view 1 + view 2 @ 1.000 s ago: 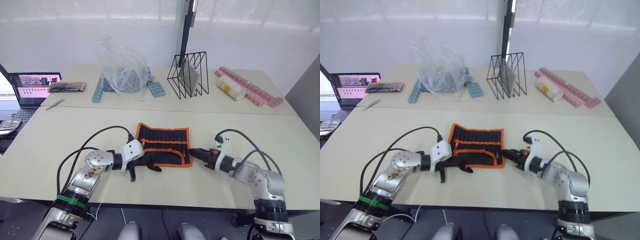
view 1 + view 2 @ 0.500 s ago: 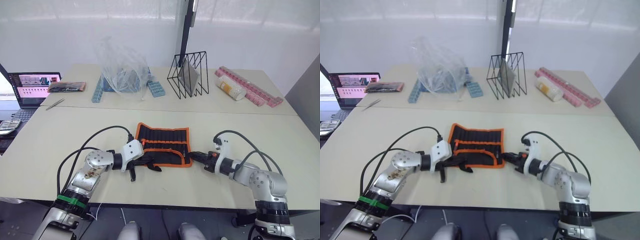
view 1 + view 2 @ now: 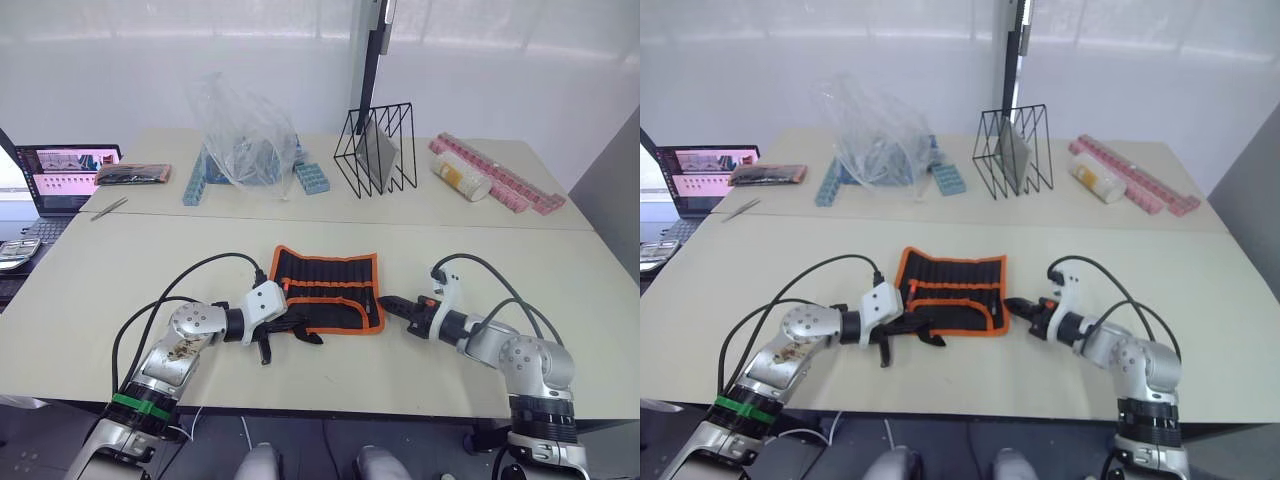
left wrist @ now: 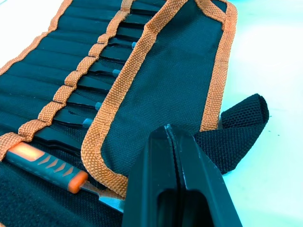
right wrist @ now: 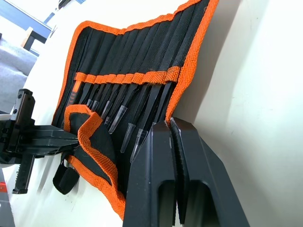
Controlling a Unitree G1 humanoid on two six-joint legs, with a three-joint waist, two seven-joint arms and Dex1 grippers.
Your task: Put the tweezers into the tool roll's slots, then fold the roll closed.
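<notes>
- Tool roll [image 3: 328, 288] is lying open near the table's [image 3: 100, 290] front edge, tweezers [image 5: 142, 106] sitting in its slots [image 4: 90, 71].
- Left gripper [image 3: 295, 331], fingers together, is touching the roll's near-left corner.
- Right gripper [image 3: 390, 303], fingers together, is resting at the right edge.

We count one tool roll [image 3: 327, 288] lying open, with two grippers: the left gripper [image 3: 312, 336] at its seven o'clock corner, the right gripper [image 3: 387, 301] at its four o'clock edge. At twelve o'clock stands one wire rack [image 3: 377, 148]; at ten, one laptop [image 3: 67, 171].
</notes>
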